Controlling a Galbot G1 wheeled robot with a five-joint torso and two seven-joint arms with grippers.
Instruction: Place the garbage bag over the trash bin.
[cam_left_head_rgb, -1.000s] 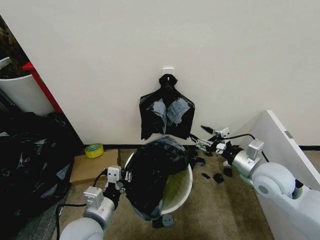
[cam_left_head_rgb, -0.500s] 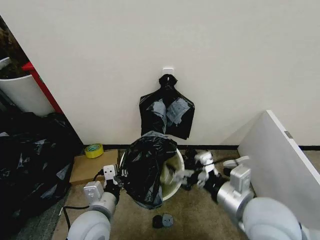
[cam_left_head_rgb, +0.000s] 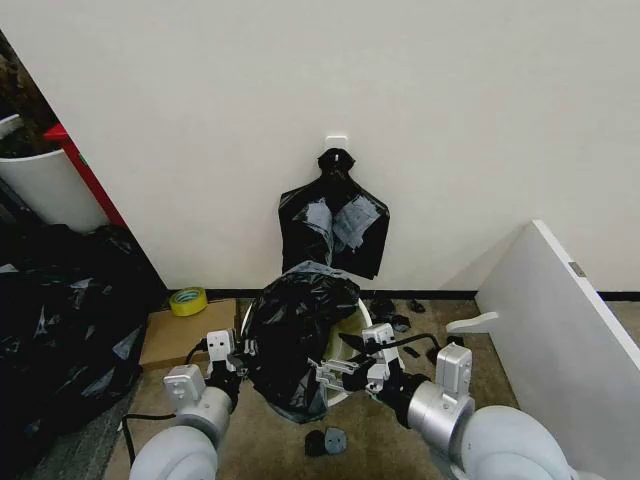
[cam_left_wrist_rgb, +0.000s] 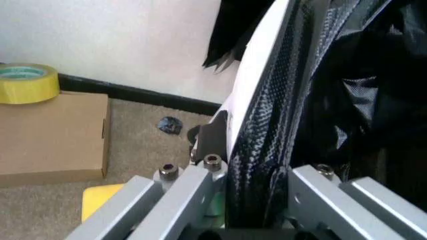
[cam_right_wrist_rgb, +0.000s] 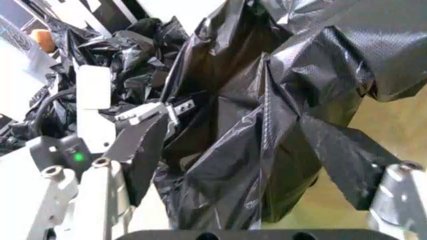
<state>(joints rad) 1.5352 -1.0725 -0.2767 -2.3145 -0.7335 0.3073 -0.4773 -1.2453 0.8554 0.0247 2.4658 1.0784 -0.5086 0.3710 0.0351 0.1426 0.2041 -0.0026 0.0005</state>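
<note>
The garbage bag (cam_left_head_rgb: 295, 340) is a glossy black wrinkled sheet draped over most of the round white trash bin (cam_left_head_rgb: 350, 310), which stands on the carpet by the wall. My left gripper (cam_left_head_rgb: 236, 356) is at the bin's left side, shut on the bag's edge. In the left wrist view, that gripper (cam_left_wrist_rgb: 257, 200) has black film and the white bin wall (cam_left_wrist_rgb: 257, 70) between its fingers. My right gripper (cam_left_head_rgb: 347, 366) is open at the bag's near right side. The right wrist view shows its fingers (cam_right_wrist_rgb: 137, 150) spread wide around a fold of the bag (cam_right_wrist_rgb: 267, 130).
A knot-topped bunch of black bags (cam_left_head_rgb: 333, 225) hangs on the wall behind the bin. A yellow tape roll (cam_left_head_rgb: 187, 299) lies on a cardboard box (cam_left_head_rgb: 180, 335) at left, beside a heap of black plastic (cam_left_head_rgb: 60, 310). A white board (cam_left_head_rgb: 560, 330) leans at right. Black scraps (cam_left_head_rgb: 325, 440) litter the carpet.
My right gripper has swung in from near the wall at the right to the bag's near right side. The bag now covers more of the bin's mouth. The left gripper keeps its hold.
</note>
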